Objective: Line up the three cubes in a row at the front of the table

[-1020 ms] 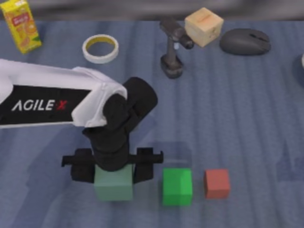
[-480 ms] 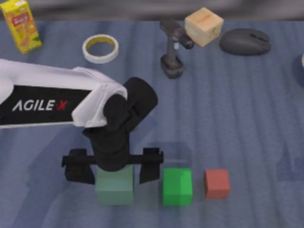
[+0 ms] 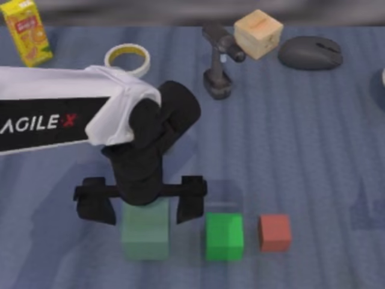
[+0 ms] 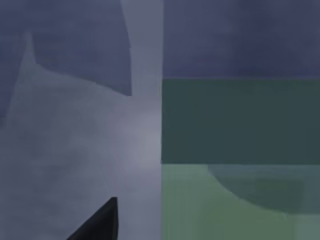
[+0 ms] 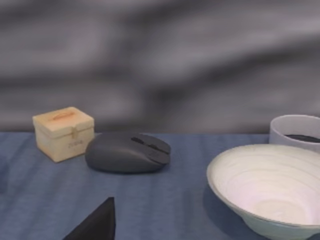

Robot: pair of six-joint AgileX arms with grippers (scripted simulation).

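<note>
Overhead, left claw (image 3: pixel 141 208) spread above teal cube (image 3: pixel 144 238), striped table (image 3: pixel 301 150).

3 cubes in 1 row along table (image 3: pixel 313 150) front: pale teal-green cube (image 3: pixel 145 232), largest, left; bright green cube (image 3: pixel 224 236), mid-sized, centre; matte red cube (image 3: pixel 275 232), smallest, right. All flat, apart.
</note>
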